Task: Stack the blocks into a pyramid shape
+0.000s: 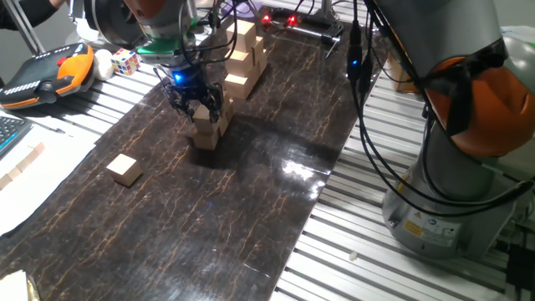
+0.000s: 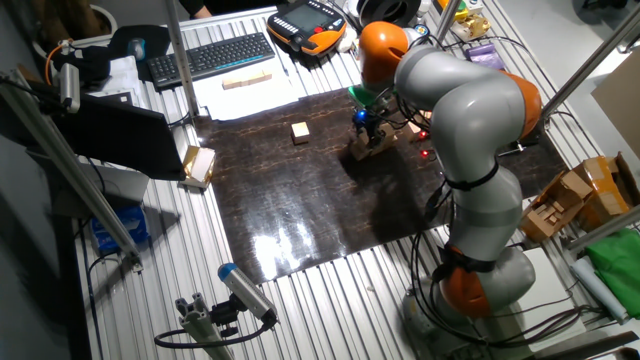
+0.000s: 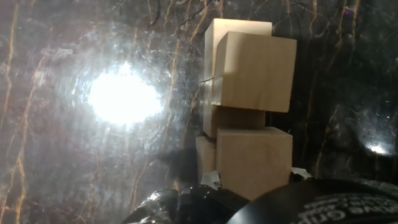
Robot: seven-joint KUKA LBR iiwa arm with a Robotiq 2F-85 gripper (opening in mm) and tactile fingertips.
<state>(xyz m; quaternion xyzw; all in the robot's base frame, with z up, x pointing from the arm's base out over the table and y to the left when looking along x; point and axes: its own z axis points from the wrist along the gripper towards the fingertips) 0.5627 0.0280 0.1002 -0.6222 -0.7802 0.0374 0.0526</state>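
Observation:
A small stepped pile of tan wooden blocks (image 1: 206, 132) stands on the dark mat, also seen from the other side (image 2: 364, 147). My gripper (image 1: 201, 107) hangs right over the pile, its fingers straddling the top block (image 1: 203, 114). No gap or contact between fingers and block can be made out. In the hand view the stacked blocks fill the centre, with one block uppermost (image 3: 255, 71) and another nearer the hand (image 3: 254, 163); the fingertips show at the bottom. One loose block (image 1: 125, 170) lies alone on the mat to the left (image 2: 299, 131).
A taller tower of similar cubes (image 1: 243, 57) stands just behind the pile. A multicoloured puzzle cube (image 1: 125, 60) and an orange teach pendant (image 1: 48, 71) lie off the mat at the left. The robot's base (image 1: 456, 192) is on the right. A keyboard (image 2: 212, 55) sits at the far side.

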